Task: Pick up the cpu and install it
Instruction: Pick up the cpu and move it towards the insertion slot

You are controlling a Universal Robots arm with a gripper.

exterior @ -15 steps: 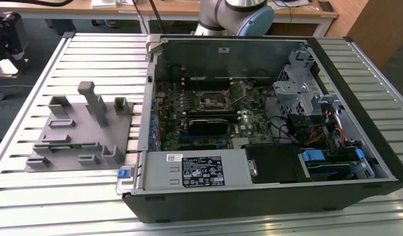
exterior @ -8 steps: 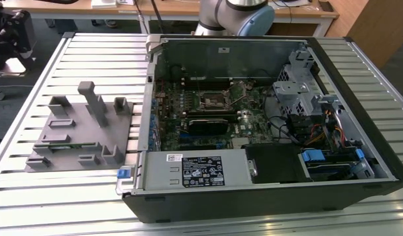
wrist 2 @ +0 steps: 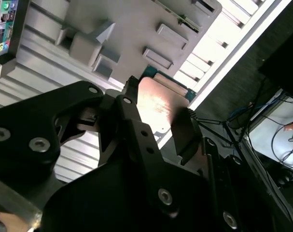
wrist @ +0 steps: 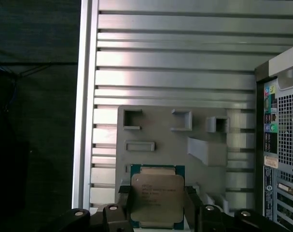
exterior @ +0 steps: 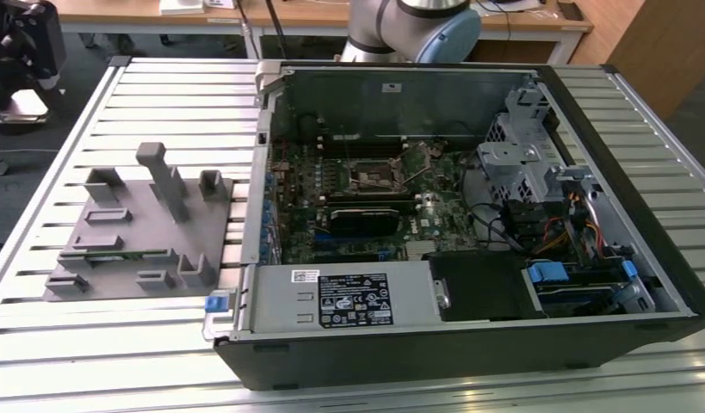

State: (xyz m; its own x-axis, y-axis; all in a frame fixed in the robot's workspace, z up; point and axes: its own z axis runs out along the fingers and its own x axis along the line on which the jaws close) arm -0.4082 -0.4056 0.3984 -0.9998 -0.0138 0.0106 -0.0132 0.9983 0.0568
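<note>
Table edge point(wrist: 86, 96) runs close alongside the gray fixture tray point(wrist: 156, 128), w/ open slats beyond it. Gripper point(wrist: 157, 205) jaws are clamped on the cpu point(wrist: 157, 193), pinching two opposite sides, shiny top facing up, over the tray's edge. PC case point(exterior: 444, 366) lies open next to the tray, w/ the mobo socket point(exterior: 373, 176) inside.
</note>
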